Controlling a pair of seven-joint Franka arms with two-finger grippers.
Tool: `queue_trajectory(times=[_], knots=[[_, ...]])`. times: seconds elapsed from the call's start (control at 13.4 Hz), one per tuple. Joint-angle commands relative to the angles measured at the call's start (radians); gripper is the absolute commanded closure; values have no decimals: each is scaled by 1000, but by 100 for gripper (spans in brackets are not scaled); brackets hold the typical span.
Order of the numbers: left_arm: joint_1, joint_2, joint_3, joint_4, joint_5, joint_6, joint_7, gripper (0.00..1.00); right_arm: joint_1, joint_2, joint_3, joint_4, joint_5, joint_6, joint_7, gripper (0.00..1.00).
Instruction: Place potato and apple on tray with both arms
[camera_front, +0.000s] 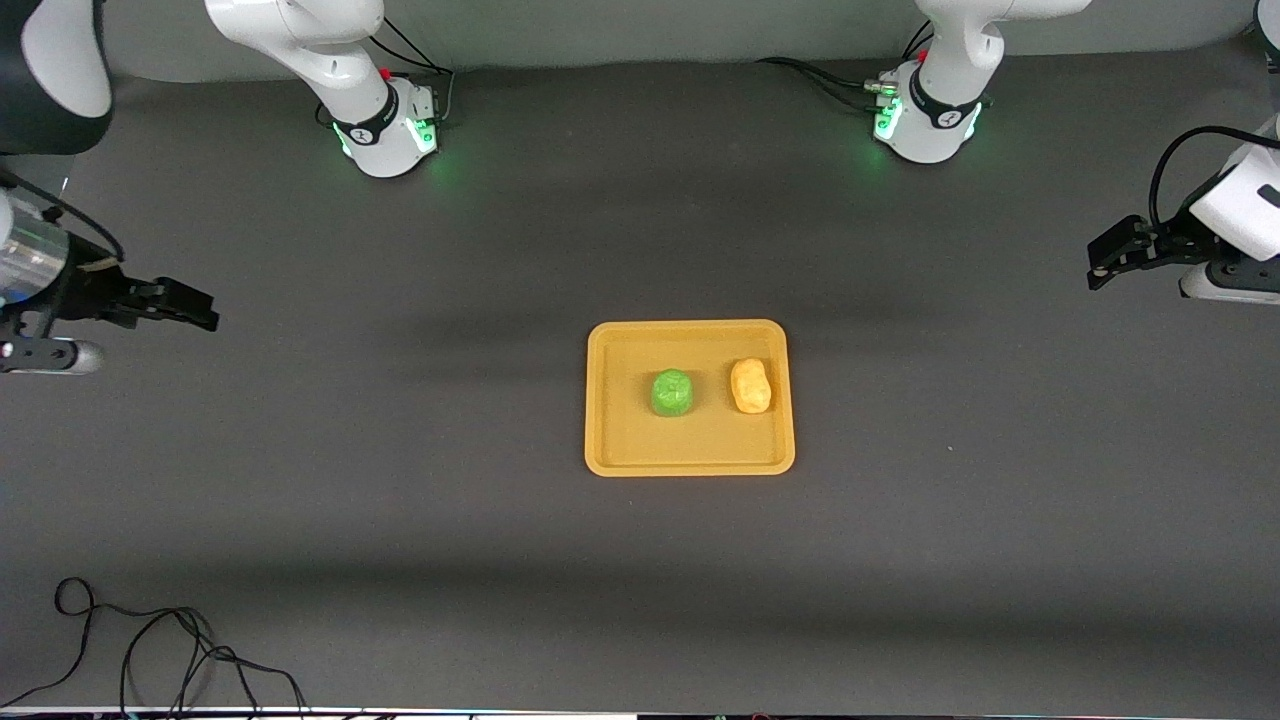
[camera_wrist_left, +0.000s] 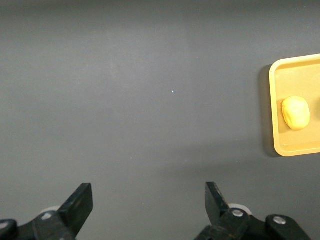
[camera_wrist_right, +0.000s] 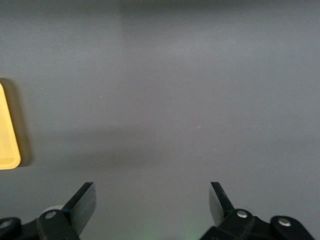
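Apple (camera_front: 672, 392) and potato (camera_front: 751, 385) are seen lying side by side in the tray (camera_front: 690, 463), apart, potato toward the left arm's end. Left gripper (camera_wrist_left: 148, 207) and right gripper (camera_wrist_right: 152, 205) are held wide open, empty, over bare table at opposite ends. Task judged done; arms are best kept clear of the tray.

Even, soft light is falling from overhead; broad faint shadow bands are lying across the table (camera_front: 400, 500); green base lights are glowing along its edge by the robots; the tray (camera_wrist_left: 278, 148) is casting a dark narrow shadow; wrist views are looking softer.
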Motion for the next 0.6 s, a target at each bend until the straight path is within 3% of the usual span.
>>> queue_trajectory(times=[0.0,0.52], knots=[[6,13,3,31,19,-26,18,0,6,-24,-44,-18,16,11,-55,0],[20,13,0,46,23,-55,32,0,30,-27,-34,-3,18,-18,-38,0]])
